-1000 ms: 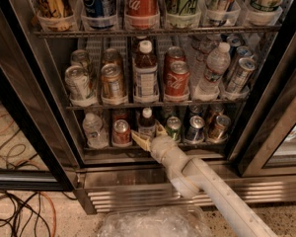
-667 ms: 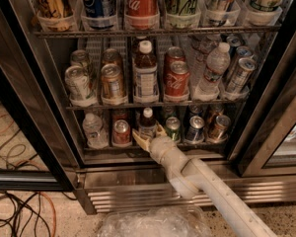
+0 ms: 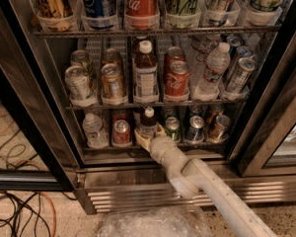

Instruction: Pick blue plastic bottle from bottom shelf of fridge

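The blue plastic bottle, small with a white cap and dark liquid, stands in the middle of the bottom shelf of the fridge. My gripper is at the bottle's base, reaching in from the lower right on a pale arm. It hides the bottle's lower part. A red can stands just left of the bottle and a green can just right.
A larger bottle of the same look and a clear water bottle stand on the rack above, among cans. Dark door frames flank the opening. Cables lie on the floor at left, and crumpled clear plastic lies below.
Almost nothing has moved. The gripper stays at the small bottle's base on the bottom shelf.
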`<state>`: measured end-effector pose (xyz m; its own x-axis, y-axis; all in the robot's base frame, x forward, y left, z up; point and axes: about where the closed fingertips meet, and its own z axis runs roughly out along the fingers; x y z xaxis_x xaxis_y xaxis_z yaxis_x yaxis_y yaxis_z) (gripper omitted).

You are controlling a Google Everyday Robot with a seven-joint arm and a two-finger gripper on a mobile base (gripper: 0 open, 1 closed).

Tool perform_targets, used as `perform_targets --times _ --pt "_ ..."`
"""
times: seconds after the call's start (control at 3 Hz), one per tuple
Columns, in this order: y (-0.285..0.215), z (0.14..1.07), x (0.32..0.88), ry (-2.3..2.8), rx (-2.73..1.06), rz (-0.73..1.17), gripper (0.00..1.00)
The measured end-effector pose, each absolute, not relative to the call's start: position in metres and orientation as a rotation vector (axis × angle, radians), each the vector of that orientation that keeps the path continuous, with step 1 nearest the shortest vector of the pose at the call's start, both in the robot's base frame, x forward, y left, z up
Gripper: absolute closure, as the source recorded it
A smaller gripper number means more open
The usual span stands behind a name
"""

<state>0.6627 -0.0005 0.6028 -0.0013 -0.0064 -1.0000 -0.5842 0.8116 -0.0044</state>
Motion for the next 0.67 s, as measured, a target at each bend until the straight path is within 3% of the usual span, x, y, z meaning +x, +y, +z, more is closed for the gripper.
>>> perform_targets --times 0.67 --pt "0.0019 0.6071 0.6542 1.458 -0.522 0.427 1.0"
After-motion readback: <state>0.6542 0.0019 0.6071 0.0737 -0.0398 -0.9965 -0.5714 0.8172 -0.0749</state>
